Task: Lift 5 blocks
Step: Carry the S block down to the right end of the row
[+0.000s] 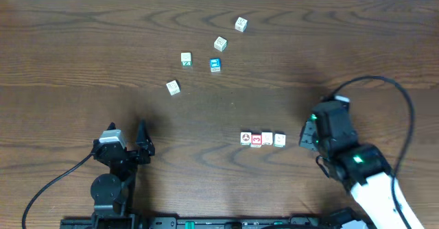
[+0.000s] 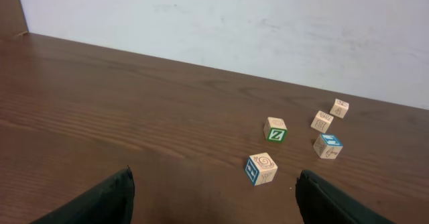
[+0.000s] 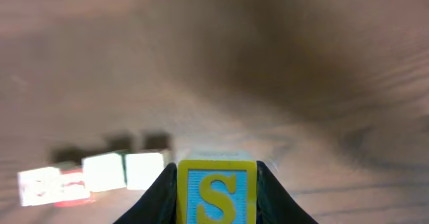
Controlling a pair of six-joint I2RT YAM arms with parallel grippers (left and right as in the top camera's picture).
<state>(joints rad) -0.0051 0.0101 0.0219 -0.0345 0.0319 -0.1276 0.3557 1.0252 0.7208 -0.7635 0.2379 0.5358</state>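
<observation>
My right gripper (image 3: 216, 196) is shut on a block (image 3: 216, 189) with a yellow-framed blue face and a yellow S. In the overhead view the right gripper (image 1: 304, 137) sits just right of a row of blocks: one with a round red mark (image 1: 245, 138), a red-marked one (image 1: 256, 140), a whitish one (image 1: 267, 138) and a greenish-marked one (image 1: 280, 140). The held block is hidden there. The same row shows blurred at the left of the right wrist view (image 3: 104, 172). My left gripper (image 1: 143, 144) is open and empty, well left of the row.
Several loose cubes lie farther back: a blue-faced cube (image 1: 215, 65), a green-marked cube (image 1: 186, 59) and whitish ones (image 1: 173, 87), (image 1: 219, 44), (image 1: 241, 25). The left wrist view shows the green Z cube (image 2: 275, 129) and a spiral-topped cube (image 2: 261, 168) ahead of its fingers (image 2: 100, 200).
</observation>
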